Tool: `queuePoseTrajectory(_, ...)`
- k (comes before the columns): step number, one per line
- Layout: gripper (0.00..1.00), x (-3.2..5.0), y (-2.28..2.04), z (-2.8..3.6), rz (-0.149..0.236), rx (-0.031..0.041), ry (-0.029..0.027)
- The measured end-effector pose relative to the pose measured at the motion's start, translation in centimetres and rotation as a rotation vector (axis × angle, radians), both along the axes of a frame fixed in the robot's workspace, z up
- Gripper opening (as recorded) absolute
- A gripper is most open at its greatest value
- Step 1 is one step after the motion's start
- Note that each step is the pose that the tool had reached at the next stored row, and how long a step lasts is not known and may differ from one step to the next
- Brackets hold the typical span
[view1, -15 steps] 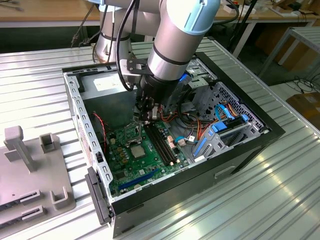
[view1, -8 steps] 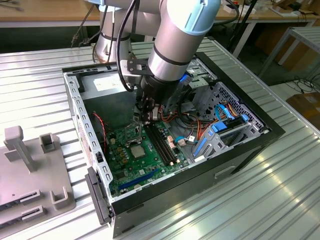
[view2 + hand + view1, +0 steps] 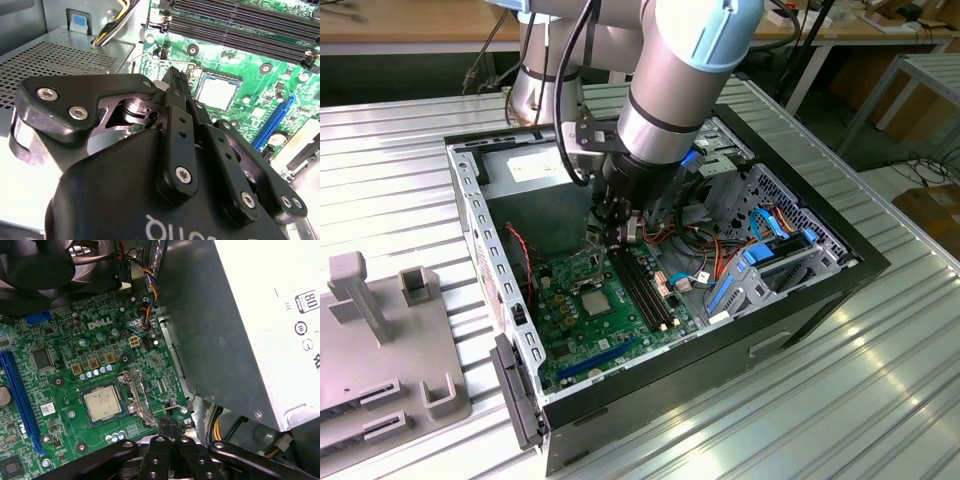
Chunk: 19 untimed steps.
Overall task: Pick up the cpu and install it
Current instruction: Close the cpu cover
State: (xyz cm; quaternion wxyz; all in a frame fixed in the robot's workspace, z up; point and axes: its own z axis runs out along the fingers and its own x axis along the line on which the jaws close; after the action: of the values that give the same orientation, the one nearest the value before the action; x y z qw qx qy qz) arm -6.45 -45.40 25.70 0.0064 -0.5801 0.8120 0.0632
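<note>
- The cpu (image 3: 102, 405) already lies flat in its socket on the board (image 3: 582, 325), inside the open case (image 3: 840, 270) on the desk (image 3: 880, 400).
- The gripper (image 3: 168, 426) hangs just beside the socket; its fingers (image 3: 176, 82) are pressed together and hold nothing.
- The socket's load plate (image 3: 137, 397) stands swung open next to the chip, its lever (image 3: 170, 410) near the fingertips.
- Judged from this, the retention step is in hand: push the lever gently and squarely and avoid touching the chip.
- In the exterior view the fingertips are visible; whether they touch the lever is unclear.
</note>
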Motion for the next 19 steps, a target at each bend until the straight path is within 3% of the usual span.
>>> queuePoseTrajectory(19,0.11,-0.01,-1.23,0.0,0.005,-0.0024,0.0)
